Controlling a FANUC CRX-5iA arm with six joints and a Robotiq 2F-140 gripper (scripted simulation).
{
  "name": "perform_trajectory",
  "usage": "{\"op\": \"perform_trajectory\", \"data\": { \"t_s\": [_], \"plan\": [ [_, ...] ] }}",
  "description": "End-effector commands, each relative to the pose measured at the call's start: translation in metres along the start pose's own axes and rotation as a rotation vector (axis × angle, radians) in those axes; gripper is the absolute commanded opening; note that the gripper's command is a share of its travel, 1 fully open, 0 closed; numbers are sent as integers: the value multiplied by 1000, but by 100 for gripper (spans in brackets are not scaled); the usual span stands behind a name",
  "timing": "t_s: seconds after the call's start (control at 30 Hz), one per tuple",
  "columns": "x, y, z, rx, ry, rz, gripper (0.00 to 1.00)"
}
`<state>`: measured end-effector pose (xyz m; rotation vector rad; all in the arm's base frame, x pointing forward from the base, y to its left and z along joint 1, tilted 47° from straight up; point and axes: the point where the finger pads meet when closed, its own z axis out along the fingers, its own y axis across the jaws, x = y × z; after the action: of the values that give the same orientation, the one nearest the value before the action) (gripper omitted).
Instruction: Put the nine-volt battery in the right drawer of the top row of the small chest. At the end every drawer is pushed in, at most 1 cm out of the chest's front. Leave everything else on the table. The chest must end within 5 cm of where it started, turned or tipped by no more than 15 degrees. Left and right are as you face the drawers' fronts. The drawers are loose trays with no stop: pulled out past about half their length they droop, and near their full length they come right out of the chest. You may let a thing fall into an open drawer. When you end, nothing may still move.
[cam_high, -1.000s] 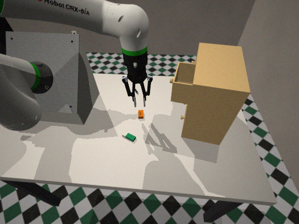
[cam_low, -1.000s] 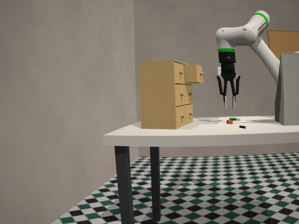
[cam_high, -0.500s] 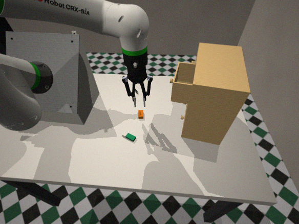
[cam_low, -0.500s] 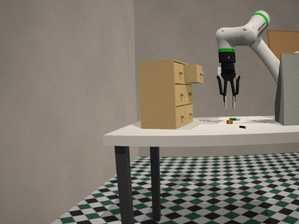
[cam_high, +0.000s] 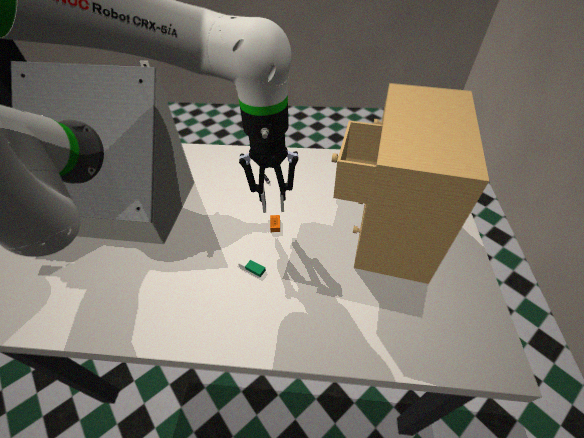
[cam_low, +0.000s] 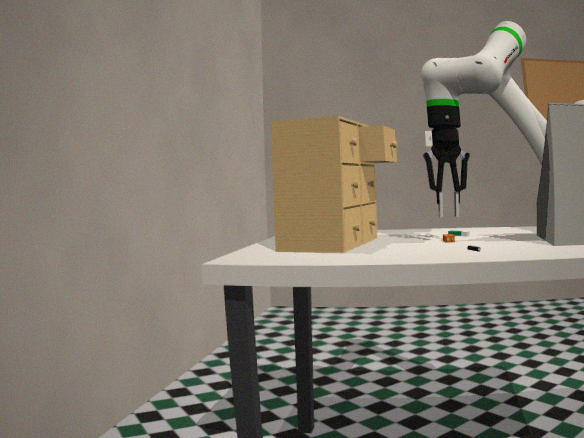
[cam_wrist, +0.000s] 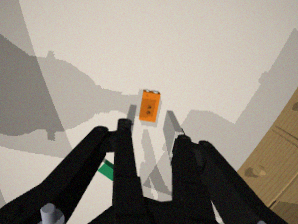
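The nine-volt battery (cam_high: 275, 223) is a small orange block lying flat on the white table, also seen in the side view (cam_low: 448, 238) and the wrist view (cam_wrist: 150, 106). My gripper (cam_high: 273, 207) (cam_low: 448, 214) (cam_wrist: 150, 117) points straight down and hangs well above the battery, its fingers partly apart with nothing between them. The small wooden chest (cam_high: 415, 180) stands to the right. Its top-row right drawer (cam_high: 359, 143) is pulled partly out and looks empty; it also shows in the side view (cam_low: 382, 144). The other drawers are in.
A green block (cam_high: 255, 268) lies on the table in front of the battery. The robot's grey base block (cam_high: 100, 145) stands at the left.
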<state>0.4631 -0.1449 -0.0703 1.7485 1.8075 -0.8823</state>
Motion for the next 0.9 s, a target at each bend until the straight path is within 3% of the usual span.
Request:
{"op": "perform_trajectory", "data": {
  "t_s": [0.0,0.5,0.87],
  "plan": [
    [0,0,7,-1,0,0,26],
    [0,0,36,-1,0,0,26],
    [0,0,40,-1,0,0,26]
  ]
}}
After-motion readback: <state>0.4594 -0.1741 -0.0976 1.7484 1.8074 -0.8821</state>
